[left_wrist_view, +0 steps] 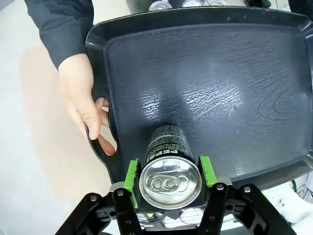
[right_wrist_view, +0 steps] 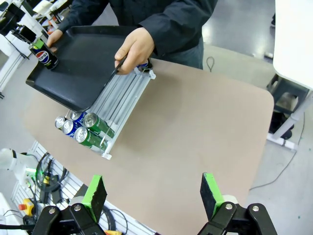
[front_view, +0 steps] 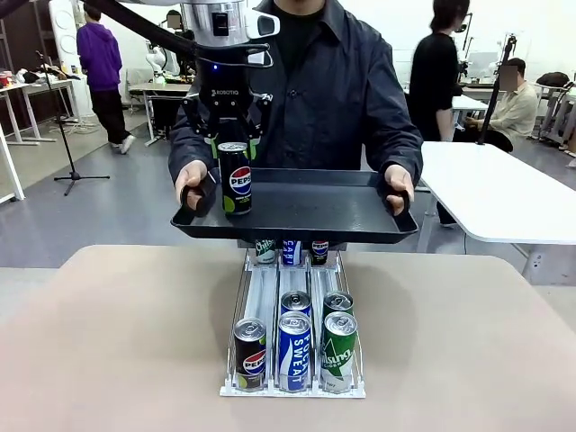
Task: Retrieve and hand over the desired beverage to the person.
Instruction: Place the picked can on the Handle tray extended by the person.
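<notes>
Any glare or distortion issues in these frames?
Left wrist view: pale sheen on the black tray, bright reflection on the Pepsi can lid; right wrist view: wide-angle lens bows the table edges; front view: even light, sharp.

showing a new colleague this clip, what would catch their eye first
The left gripper is shut on a Pepsi can at the left end of a black tray that the person holds over the table. Nearer the camera, a rack holds more cans in three lanes.
</notes>
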Tool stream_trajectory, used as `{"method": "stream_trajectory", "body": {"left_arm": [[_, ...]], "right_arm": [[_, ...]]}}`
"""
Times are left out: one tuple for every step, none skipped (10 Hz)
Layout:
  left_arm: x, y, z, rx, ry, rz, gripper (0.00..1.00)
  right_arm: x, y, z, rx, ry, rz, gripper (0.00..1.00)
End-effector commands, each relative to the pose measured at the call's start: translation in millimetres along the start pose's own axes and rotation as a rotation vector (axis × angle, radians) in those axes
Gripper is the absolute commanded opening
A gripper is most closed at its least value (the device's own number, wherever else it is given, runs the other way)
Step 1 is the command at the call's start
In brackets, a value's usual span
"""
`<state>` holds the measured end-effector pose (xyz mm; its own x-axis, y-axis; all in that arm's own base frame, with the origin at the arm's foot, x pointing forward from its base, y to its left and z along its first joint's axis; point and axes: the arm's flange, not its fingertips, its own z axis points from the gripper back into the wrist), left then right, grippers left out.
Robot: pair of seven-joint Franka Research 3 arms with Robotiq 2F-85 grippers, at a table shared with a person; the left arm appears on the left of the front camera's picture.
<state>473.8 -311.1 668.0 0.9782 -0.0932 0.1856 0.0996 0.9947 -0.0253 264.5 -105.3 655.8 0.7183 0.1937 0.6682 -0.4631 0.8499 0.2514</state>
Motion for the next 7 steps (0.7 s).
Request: {"method": "stream_trajectory", "body": {"left_arm": [[-0.1, -0.5, 3.7, 0.047, -0.017, 0.020, 0.58], [-1.3, -2.1, 1.7, 0.056, -0.009, 0.027, 0.58], [-2.2, -3.1, 0.1, 0.060, -0.006, 0.034, 0.58], [-1.9, -2.2, -0.2, 0.060, -0.005, 0.040, 0.58], [-1.6, -1.7, -0.6, 0.058, -0.004, 0.043, 0.58], [-1.7, -2.5, -0.9, 0.056, -0.002, 0.046, 1.00], [-1.3, -2.8, -0.5, 0.054, 0.002, 0.051, 1.00]], "right_arm": [[-0.2, -0.1, -1.0, 0.031, -0.009, 0.009, 1.00], [-0.2, -0.1, -1.0, 0.031, -0.009, 0.009, 1.00], [-0.2, -0.1, -1.0, 0.031, -0.009, 0.009, 1.00], [-0.2, -0.1, -1.0, 0.031, -0.009, 0.009, 1.00], [-0.2, -0.1, -1.0, 0.031, -0.009, 0.009, 1.00], [-0.2, -0.1, -1.0, 0.031, -0.009, 0.009, 1.00], [-0.2, -0.1, -1.0, 0.031, -0.009, 0.009, 1.00]]}}
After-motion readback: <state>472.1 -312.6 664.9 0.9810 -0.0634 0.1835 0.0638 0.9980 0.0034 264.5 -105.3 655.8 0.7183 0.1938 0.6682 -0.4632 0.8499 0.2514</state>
